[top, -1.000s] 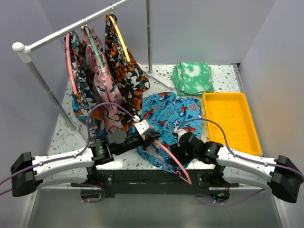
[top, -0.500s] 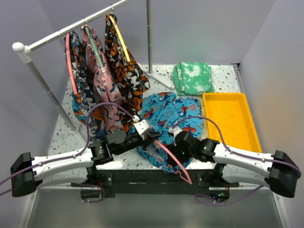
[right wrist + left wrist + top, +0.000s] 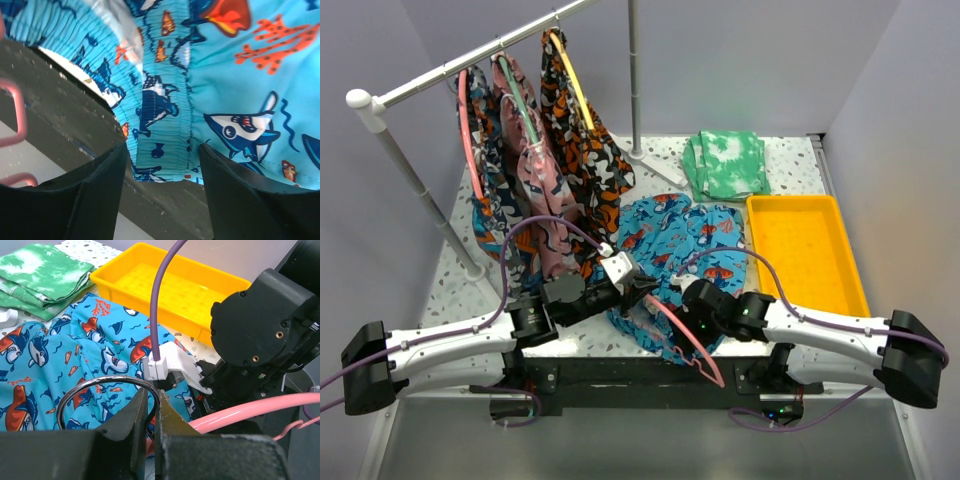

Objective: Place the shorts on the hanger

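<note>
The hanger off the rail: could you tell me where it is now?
In the top view, the hanger slants across the shorts at front centre, its hook in the left gripper, beside the right gripper.

plain lavender-grey walls [image 3: 770, 60] close in the scene on three sides. a white speckled table [image 3: 790, 155] fills the middle. a silver clothes rail [image 3: 430, 78] slants from upper left to top centre. the light is soft and even.

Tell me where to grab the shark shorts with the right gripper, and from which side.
Grip the gathered elastic waistband of the shorts. It is a thick ridged band lying between the fingers of the open right gripper, so come straight down from above, beside the hanger held by the left gripper.
</note>
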